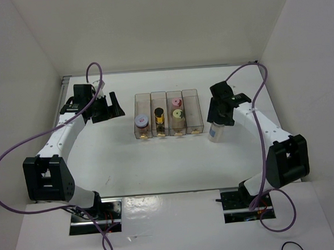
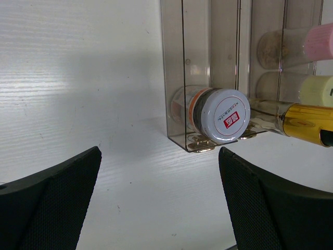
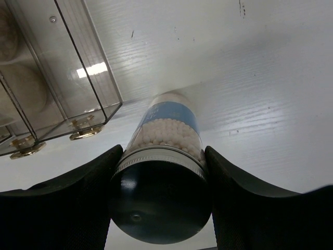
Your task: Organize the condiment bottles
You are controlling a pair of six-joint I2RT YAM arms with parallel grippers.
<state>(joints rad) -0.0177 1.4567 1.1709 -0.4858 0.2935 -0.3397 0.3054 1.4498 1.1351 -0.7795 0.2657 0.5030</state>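
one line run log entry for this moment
right end effector: shut on tall jar, beside tray | left end effector: open, facing tray

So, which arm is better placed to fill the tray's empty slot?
Right. The right tool is shut on the tall jar, just beside the empty rightmost slot of the tray. The left tool is open and holds nothing, at the tray's other end.

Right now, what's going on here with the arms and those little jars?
The right gripper is shut on the taller blue-labelled jar just right of the clear tray, by its empty fourth slot. The white-lidded jar, gold-capped jar, pink-lidded jar and yellow-green-lidded jar sit in the other three slots. The left gripper hangs open left of the tray.
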